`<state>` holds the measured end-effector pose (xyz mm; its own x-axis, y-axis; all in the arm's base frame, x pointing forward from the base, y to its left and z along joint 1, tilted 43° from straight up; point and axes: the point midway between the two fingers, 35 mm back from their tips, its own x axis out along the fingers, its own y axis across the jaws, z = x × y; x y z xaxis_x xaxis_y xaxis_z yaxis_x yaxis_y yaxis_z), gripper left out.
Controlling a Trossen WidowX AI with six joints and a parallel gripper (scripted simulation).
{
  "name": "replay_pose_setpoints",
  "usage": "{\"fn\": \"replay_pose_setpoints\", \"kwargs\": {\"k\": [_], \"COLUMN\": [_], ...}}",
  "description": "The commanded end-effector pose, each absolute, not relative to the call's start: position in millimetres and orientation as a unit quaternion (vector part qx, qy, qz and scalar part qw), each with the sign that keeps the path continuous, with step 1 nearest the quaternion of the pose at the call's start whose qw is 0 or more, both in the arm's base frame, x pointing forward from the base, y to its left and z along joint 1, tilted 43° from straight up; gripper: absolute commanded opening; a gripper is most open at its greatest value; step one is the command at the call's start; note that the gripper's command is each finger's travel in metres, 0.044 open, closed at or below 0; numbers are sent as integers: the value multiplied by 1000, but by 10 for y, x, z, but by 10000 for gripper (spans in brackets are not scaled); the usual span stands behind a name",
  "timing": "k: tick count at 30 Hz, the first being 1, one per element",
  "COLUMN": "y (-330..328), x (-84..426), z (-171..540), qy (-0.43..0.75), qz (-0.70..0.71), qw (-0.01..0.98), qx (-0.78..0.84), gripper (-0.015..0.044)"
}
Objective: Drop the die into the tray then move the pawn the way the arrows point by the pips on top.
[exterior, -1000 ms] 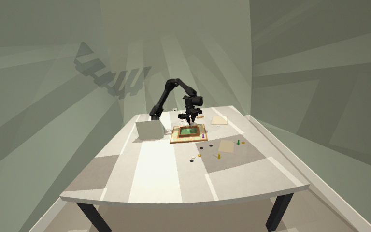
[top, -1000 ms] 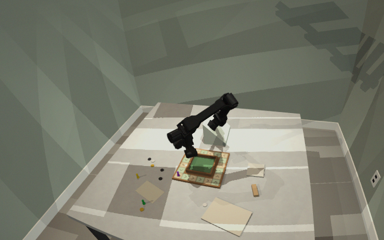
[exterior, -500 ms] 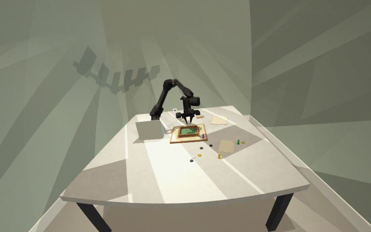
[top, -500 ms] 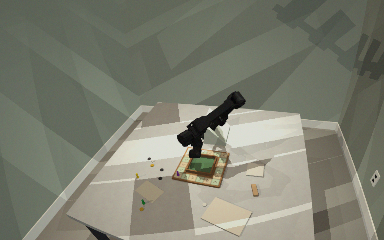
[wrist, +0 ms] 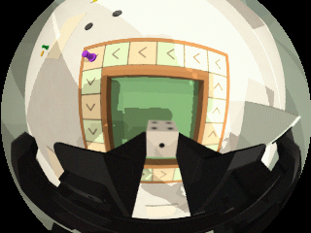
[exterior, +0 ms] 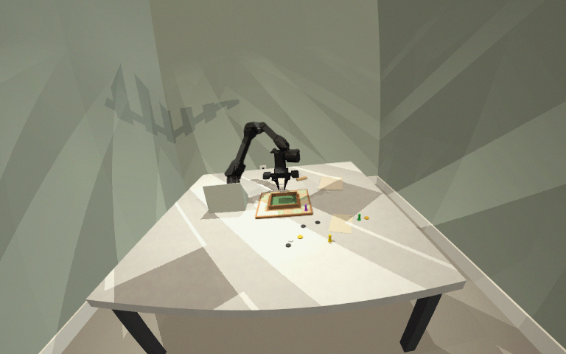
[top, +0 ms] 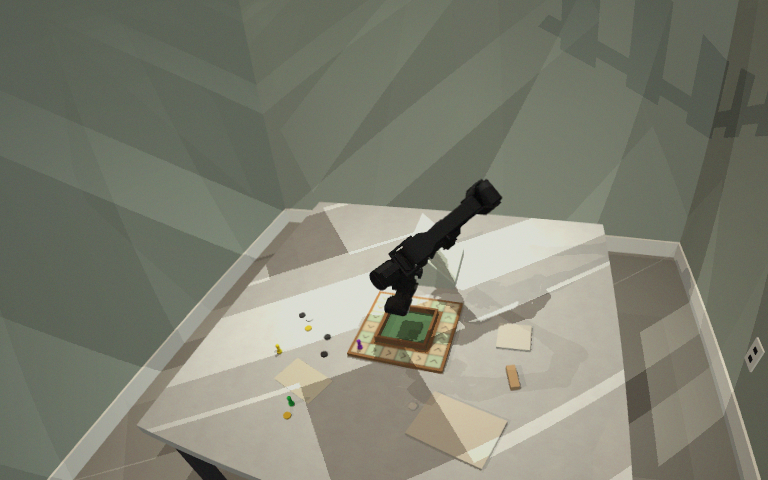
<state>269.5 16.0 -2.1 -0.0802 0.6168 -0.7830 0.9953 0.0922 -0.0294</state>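
Observation:
My gripper (exterior: pixel 282 188) is shut on the die (wrist: pixel 161 144), a pale cube with one dark pip on the face toward the wrist camera and several on the face above it. The die hangs above the green-floored tray (top: pixel 403 344) (exterior: pixel 284 206) (wrist: pixel 155 71), toward its far side in the exterior view. The tray stands in the middle of the board (top: pixel 403 356) (exterior: pixel 284 216) (wrist: pixel 142 51), ringed by arrow squares. A purple pawn (top: pixel 359 344) (exterior: pixel 306 207) (wrist: pixel 89 55) stands on a corner square. In the top view the arm hides the fingertips and die.
A yellow pawn (top: pixel 278 349) (exterior: pixel 329 238), a green pawn (top: pixel 290 401) (exterior: pixel 359 217) and several small discs lie beyond the board's pawn side. A pale upright panel (exterior: pixel 227 198) (wrist: pixel 272 126) stands beside the board. Flat cards (top: pixel 455 430) (top: pixel 514 337) and a wooden block (top: pixel 512 377) lie around.

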Motion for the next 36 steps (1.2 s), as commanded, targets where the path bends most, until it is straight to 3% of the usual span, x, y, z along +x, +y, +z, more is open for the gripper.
{"fn": "replay_pose_setpoints", "kwargs": {"k": [1,21,36], "y": [181,207,203], "x": [2660,2607,2716], "z": [-56,-123,323], "qy": [661,499,490], "qz": [-345,-502,-505], "qw": [346,535,542], "qx": [570,461,460], "gripper": [0,0,0]}}
